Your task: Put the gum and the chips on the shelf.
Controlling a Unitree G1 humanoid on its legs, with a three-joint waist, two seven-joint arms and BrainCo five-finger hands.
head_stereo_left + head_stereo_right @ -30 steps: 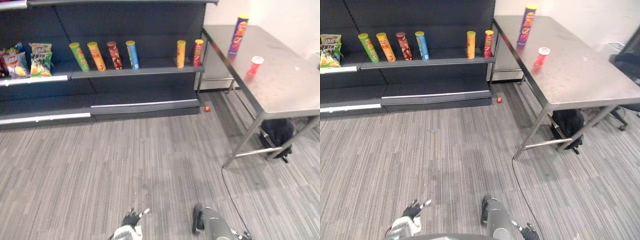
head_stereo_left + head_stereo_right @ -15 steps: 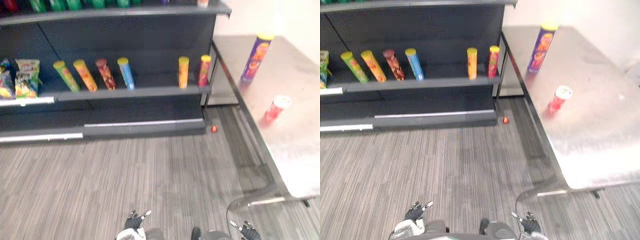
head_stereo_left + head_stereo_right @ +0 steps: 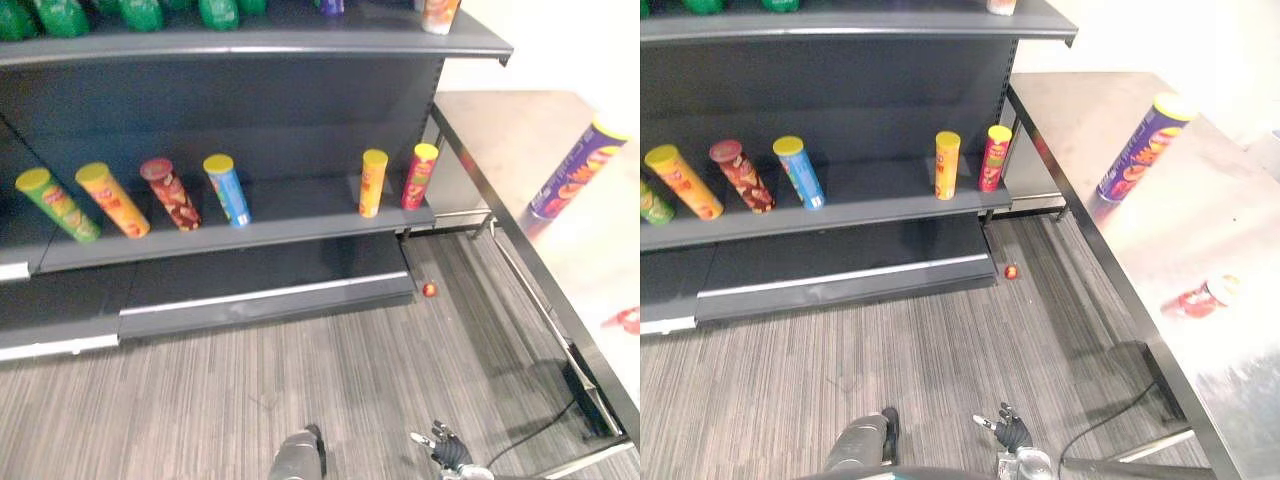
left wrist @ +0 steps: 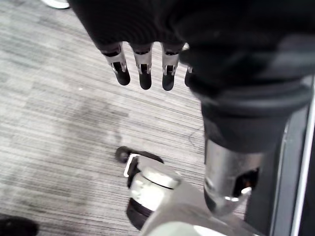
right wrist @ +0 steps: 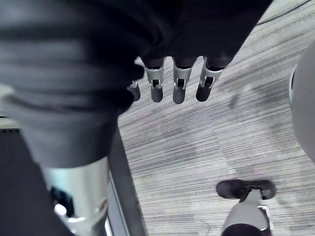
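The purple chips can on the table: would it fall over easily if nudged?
Probably: the purple chips can stands tall and narrow, so a high push would likely tip it. Being round, it could then roll. The steel table looks smooth, so it may slide.

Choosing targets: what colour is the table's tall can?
Purple can with yellow lid; right eye view.

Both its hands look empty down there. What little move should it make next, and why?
Probably turn right and raise the right hand toward the purple chips can on the table. Both it and the left hand hang open and empty, while the chips and the red gum tub are on the table, not yet on the shelf.
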